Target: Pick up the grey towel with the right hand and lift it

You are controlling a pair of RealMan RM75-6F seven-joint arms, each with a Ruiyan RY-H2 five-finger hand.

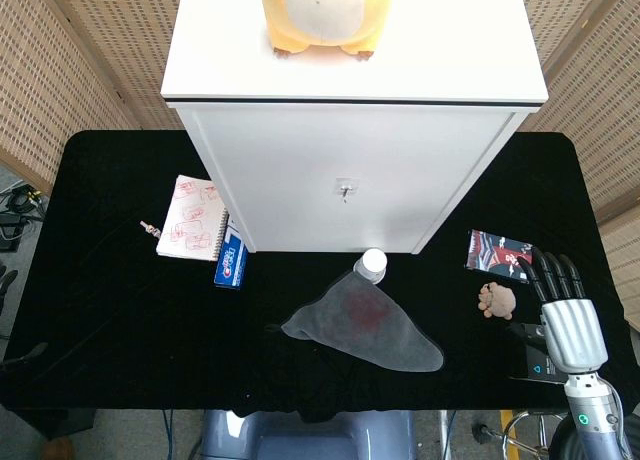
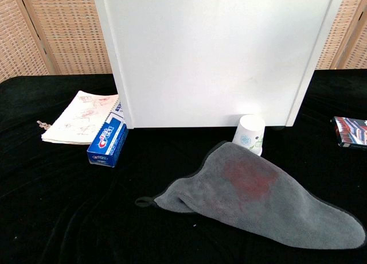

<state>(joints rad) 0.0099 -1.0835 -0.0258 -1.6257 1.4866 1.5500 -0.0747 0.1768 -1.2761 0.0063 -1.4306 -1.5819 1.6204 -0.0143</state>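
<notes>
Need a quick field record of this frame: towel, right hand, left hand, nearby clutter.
towel: grey towel flat on black table, reddish stain mid-cloth, not lifted
right hand: right hand empty, fingers apart, at table's right edge, apart from the towel
left hand: fingertips just in view at the left edge
near towel: paper cup at its upper edge
clutter: toothpaste box, notebook, white cabinet

Head view high, looking down over the table (image 1: 100, 330), chest view low, close, facing forward, both sharing grey towel (image 1: 370, 325) and cabinet (image 1: 340, 180)
</notes>
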